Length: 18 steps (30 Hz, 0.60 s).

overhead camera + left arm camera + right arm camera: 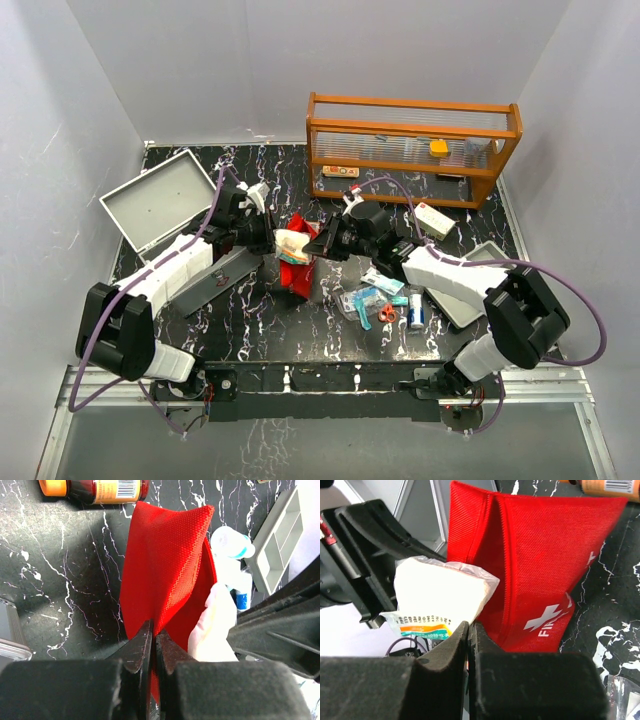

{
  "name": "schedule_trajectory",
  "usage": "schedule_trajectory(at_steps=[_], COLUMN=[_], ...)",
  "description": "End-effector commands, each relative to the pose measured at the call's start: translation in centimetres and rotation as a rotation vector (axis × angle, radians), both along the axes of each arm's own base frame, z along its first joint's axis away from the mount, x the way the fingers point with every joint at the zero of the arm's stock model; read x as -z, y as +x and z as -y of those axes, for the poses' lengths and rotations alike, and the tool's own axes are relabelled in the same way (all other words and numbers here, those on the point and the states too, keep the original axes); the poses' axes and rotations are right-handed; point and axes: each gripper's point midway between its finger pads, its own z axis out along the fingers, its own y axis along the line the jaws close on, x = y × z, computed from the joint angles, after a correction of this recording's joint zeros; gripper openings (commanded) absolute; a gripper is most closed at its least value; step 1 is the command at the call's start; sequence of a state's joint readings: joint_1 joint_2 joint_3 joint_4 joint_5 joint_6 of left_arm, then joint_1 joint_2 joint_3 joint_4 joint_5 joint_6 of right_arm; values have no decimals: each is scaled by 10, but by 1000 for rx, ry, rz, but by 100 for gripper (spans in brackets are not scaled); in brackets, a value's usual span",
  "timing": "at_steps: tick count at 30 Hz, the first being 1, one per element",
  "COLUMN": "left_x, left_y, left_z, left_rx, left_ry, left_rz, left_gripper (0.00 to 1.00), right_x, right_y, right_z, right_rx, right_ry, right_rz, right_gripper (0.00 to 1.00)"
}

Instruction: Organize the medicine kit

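Observation:
The medicine kit (160,205), a light-grey metal case, lies open at the table's left with its lid (215,275) folded down. A red fabric pouch (298,272) with a white cross stands at mid-table. My left gripper (154,630) is shut on the rim of the red pouch (165,565) and holds it up. My right gripper (470,627) is shut on the wrapper edge of a white gauze packet (437,592), which sits at the mouth of the pouch (540,565). From above, the packet (292,243) lies between the left gripper (268,236) and the right gripper (322,243).
An orange wooden rack (410,145) stands at the back. A shallow grey divided tray (470,285) lies at the right. Loose packets, red-handled scissors (388,313) and a small can (416,310) lie front of centre. A brown bottle (95,489) lies beyond the pouch.

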State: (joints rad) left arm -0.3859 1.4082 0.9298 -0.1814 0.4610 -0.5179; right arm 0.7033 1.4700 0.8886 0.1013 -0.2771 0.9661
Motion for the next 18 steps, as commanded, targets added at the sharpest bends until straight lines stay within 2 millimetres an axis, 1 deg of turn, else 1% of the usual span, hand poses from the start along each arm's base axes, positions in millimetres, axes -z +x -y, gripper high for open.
schedule_trajectory(at_steps=[1, 7, 12, 15, 18], left_x=[-23, -26, -27, -27, -27], left_y=[-7, -8, -10, -10, -10], left_z=[5, 12, 13, 13, 14], left_rx=[43, 66, 77, 77, 79], left_ry=[-52, -95, -100, -98, -106], left_rz=[67, 60, 60, 59, 54], left_gripper=[0, 0, 0, 0, 0], right_x=[-21, -16, -8, -6, -4], right_y=[11, 12, 13, 14, 13], right_z=[-4, -8, -11, -9, -10], right_rx=[33, 13, 12, 24, 24], right_ry=[48, 39, 32, 22, 13], right_rz=[59, 43, 16, 13, 8], right_gripper=[4, 19, 21, 23, 24])
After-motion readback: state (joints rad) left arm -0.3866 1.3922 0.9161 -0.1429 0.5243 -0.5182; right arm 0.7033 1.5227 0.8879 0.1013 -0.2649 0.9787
